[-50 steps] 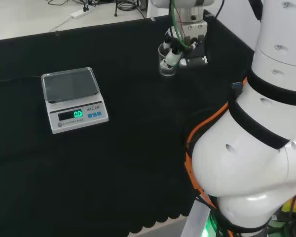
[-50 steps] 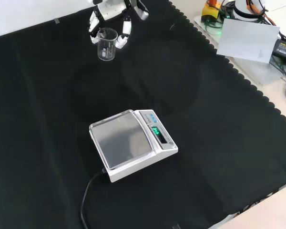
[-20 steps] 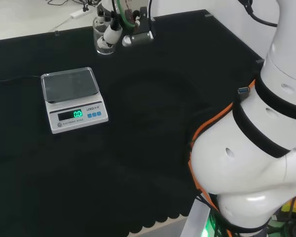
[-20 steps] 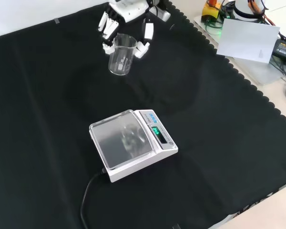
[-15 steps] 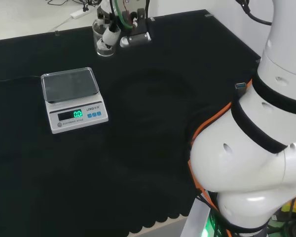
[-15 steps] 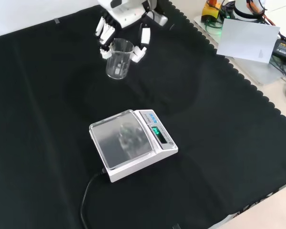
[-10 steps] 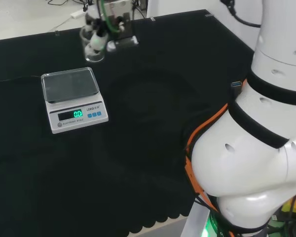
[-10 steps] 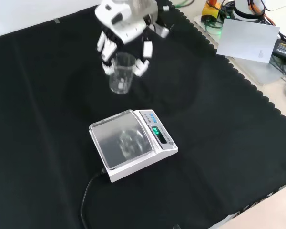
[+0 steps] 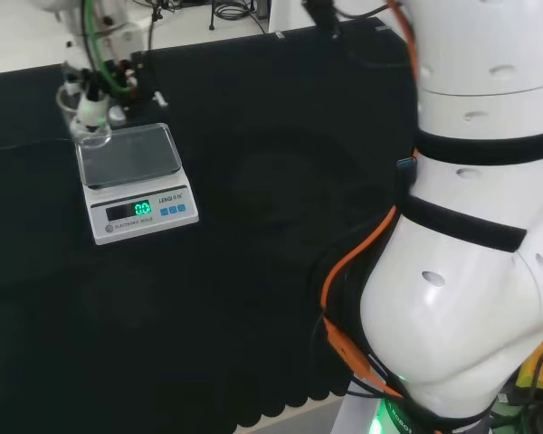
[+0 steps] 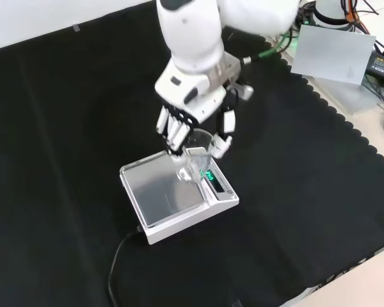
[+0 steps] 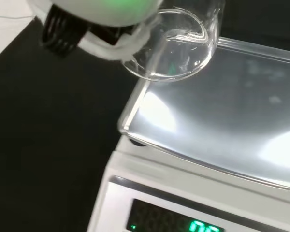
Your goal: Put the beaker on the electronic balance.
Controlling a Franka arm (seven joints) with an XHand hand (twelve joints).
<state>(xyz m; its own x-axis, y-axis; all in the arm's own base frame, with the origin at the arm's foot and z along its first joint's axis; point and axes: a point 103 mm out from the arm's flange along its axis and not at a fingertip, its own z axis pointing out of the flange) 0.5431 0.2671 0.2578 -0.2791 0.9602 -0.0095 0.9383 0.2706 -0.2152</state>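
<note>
The clear glass beaker (image 10: 196,164) hangs in my hand (image 10: 193,105), whose fingers (image 10: 173,132) and thumb curl round its sides. It is upright, over the edge of the steel pan (image 10: 164,190) farthest from the display of the white electronic balance (image 10: 179,216). In the head view the beaker (image 9: 91,125) is at the pan's far left corner (image 9: 129,155), under the hand (image 9: 94,93). The wrist view shows the beaker (image 11: 180,44) from above, its base over a corner of the pan (image 11: 222,108). Whether it touches the pan I cannot tell.
A black power cord (image 10: 118,257) runs from the balance toward the cloth's near edge in the front view. A grey sheet (image 10: 333,54) and cables lie off the cloth at the upper right. The arm's white links (image 9: 475,253) stand at the head view's right.
The hand has carried the beaker from the cloth's far side across to the balance; it now hangs over the pan's edge. The balance has not moved.
</note>
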